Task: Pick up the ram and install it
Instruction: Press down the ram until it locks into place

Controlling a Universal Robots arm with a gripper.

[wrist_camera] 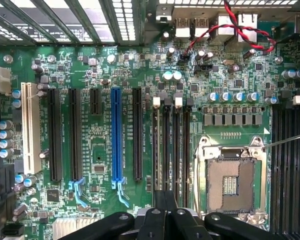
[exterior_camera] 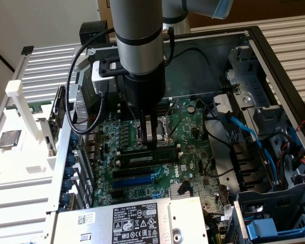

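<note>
The hand (exterior_camera: 151, 136) stood low over the motherboard (exterior_camera: 193, 147) inside the open computer case (exterior_camera: 254, 46), its fingers drawn fully together, pointing straight down at the memory slots (wrist_camera: 170, 145) beside the empty processor socket (wrist_camera: 231, 184). That posture reads as pressing on a stick rather than carrying one. The ram (exterior_camera: 147, 159) lay seated lengthwise in a slot just below the fingertips in the exterior view, its label facing up and out, so the stick looked already placed in its row. Whether the fingertips actually touched its top edge could not be told, since the hand's own body hid the contact. In the wrist view the fingers (wrist_camera: 162, 220) covered the near ends of the slots, so the clips there were hidden. On the white table (exterior_camera: 15, 173) beside the case, about midway along it, sat a processor chip (exterior_camera: 8, 138), well apart from the work.
</note>
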